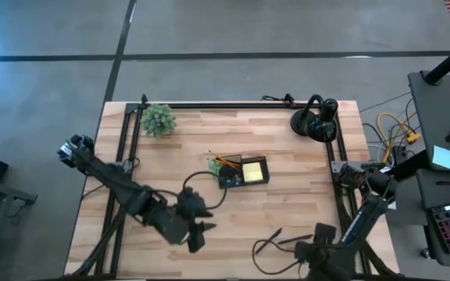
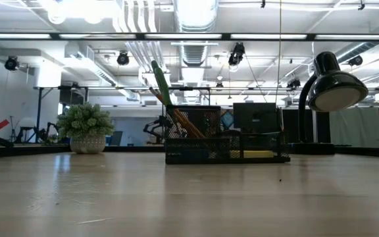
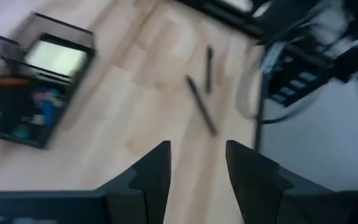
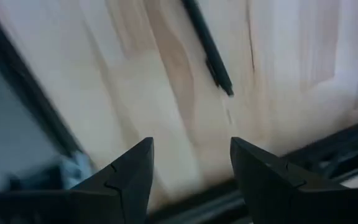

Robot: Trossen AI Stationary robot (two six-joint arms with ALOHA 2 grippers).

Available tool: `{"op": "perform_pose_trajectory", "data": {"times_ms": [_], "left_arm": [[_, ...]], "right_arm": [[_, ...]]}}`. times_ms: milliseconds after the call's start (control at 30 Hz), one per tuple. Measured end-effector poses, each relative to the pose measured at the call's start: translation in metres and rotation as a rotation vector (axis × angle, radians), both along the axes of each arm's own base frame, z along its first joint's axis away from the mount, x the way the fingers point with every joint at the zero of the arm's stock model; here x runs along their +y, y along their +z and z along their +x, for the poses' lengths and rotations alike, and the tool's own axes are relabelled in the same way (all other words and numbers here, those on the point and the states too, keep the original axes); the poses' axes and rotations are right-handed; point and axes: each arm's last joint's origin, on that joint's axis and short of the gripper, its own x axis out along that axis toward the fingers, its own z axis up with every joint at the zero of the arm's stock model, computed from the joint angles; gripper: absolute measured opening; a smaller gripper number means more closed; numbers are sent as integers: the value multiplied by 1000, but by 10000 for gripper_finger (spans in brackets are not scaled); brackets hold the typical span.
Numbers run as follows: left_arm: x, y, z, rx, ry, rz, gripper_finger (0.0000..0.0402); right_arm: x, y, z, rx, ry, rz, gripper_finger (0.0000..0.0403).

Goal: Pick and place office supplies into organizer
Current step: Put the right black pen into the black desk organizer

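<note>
The organizer (image 1: 244, 172) sits near the middle of the table (image 1: 170, 164), a yellow pad (image 1: 251, 169) lying flat in one compartment and orange pencils (image 1: 226, 162) and something green (image 1: 214, 165) poking up from the end toward the plant (image 1: 158, 119). From table height the pencils (image 2: 184, 122) lean out of the mesh cup, the green piece (image 2: 159, 82) rising highest. Two black pens (image 1: 276, 237) lie loose on the wood near the front edge, well apart from the organizer, their ends close together. The left gripper (image 1: 198, 234) hangs over the front of the table, fingers (image 3: 151, 177) spread with nothing between them, pens (image 3: 201, 104) ahead of it. The right gripper (image 1: 307, 251) moves at the front edge just beside the pens, fingers (image 4: 126, 174) also apart and empty, one pen (image 4: 209, 46) in front. A black lamp (image 1: 316, 119) stands at the far right corner.
</note>
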Motion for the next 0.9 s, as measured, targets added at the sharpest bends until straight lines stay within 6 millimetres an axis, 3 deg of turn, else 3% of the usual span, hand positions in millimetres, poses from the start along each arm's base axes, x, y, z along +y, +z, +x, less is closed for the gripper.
{"op": "perform_pose_trajectory", "data": {"times_ms": [100,233,367,533,700,900], "left_arm": [[-17,-1,-4,-42,30,-58,139],[-31,-4,-9,-64,84,-128,139],[-39,-8,-14,-58,99,-171,139],[-45,-32,-22,-9,135,-181,139],[-41,-73,-32,95,217,-222,139],[-37,-106,-45,173,283,-234,139]], "right_arm": [[-11,-25,0,130,104,44,203],[-20,-51,3,129,190,91,203],[-28,-37,-3,-1,204,41,203],[-43,-16,-15,-107,211,106,203],[-62,-14,-20,-168,225,253,203],[-79,-26,-28,-170,272,237,203]]}}
